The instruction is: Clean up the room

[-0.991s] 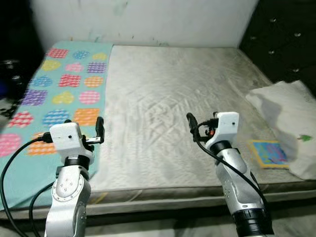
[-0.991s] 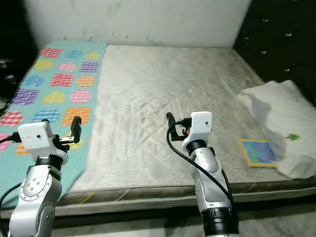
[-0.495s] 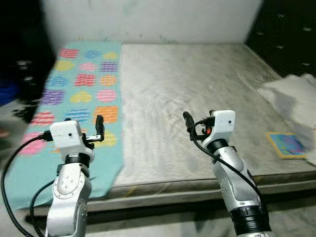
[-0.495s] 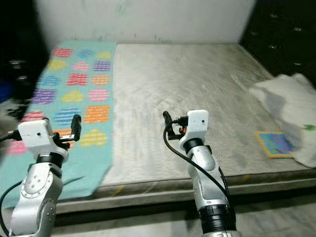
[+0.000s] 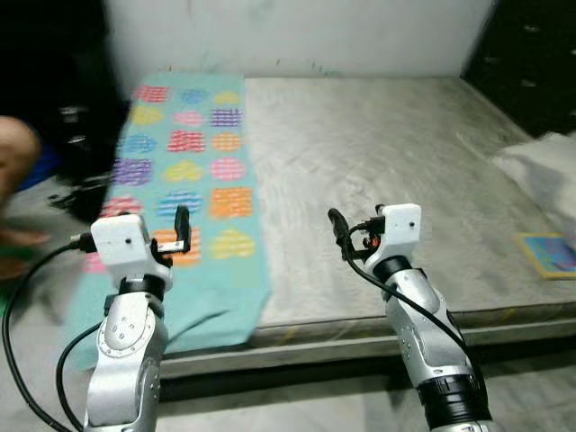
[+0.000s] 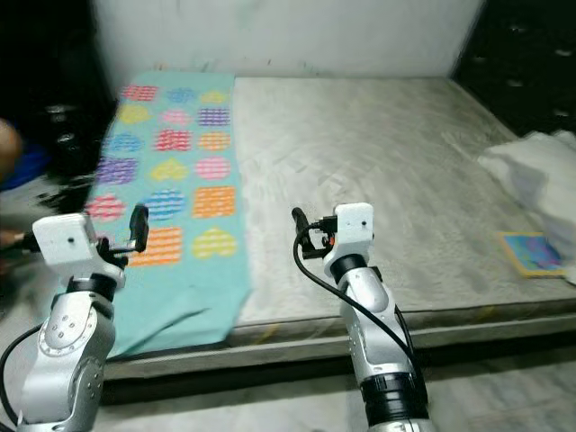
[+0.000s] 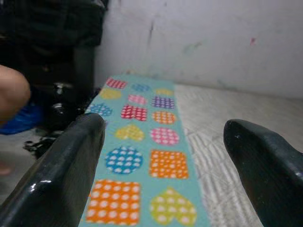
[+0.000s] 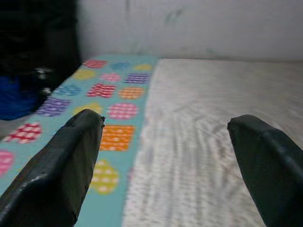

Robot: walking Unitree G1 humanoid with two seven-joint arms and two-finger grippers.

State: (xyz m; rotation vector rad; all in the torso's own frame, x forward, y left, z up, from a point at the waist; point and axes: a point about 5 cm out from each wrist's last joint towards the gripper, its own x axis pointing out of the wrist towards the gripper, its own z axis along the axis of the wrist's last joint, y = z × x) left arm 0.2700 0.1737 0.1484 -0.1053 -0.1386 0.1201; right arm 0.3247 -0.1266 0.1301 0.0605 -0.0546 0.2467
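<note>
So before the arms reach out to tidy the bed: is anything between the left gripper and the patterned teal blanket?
Nothing visible is. The left gripper, fingers open and empty, hangs above the near end of the teal blanket, which lies flat along the mattress with nothing on it.
</note>
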